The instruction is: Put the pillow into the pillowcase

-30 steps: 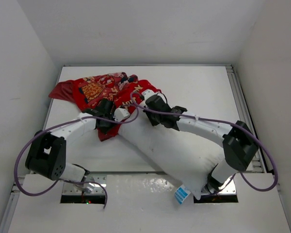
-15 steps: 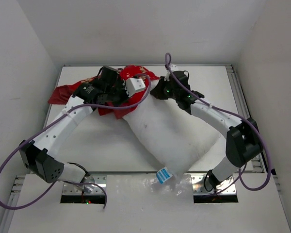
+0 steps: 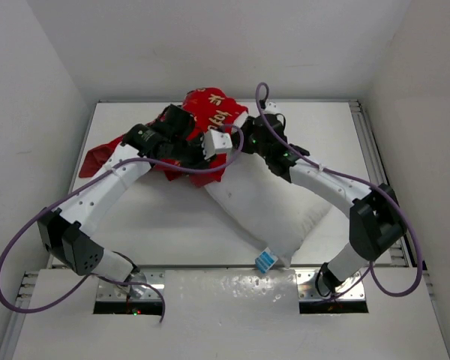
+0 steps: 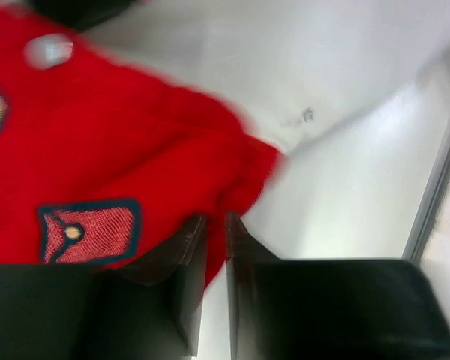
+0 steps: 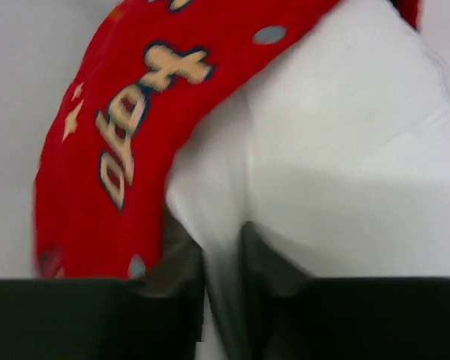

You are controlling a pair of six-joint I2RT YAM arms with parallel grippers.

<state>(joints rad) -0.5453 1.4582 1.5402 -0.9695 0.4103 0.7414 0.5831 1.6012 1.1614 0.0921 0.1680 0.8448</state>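
Note:
The white pillow (image 3: 274, 206) lies diagonally on the table, its blue-and-white tag (image 3: 266, 261) at the near edge. Its far end is under the red pillowcase (image 3: 210, 112), which is bunched and draped over that end. My left gripper (image 3: 199, 154) is at the case's near hem; in the left wrist view its fingers (image 4: 216, 221) stand close together with a small gap between the tips and red pillowcase (image 4: 97, 150) fabric behind them. My right gripper (image 3: 253, 141) is at the pillow's far right corner; in the right wrist view it (image 5: 223, 232) pinches a fold of pillow (image 5: 345, 150) beside the pillowcase (image 5: 120, 127).
The white table (image 3: 322, 127) is boxed in by white walls on the left, back and right. A metal rail (image 3: 367, 150) runs along its right edge. A loose red corner of the case (image 3: 97, 159) trails to the far left. Purple cables loop from both arms.
Both arms have reached toward the far side, dragging the pillow away from the near edge. The red case has lifted off the table and now sits over the pillow's far end.

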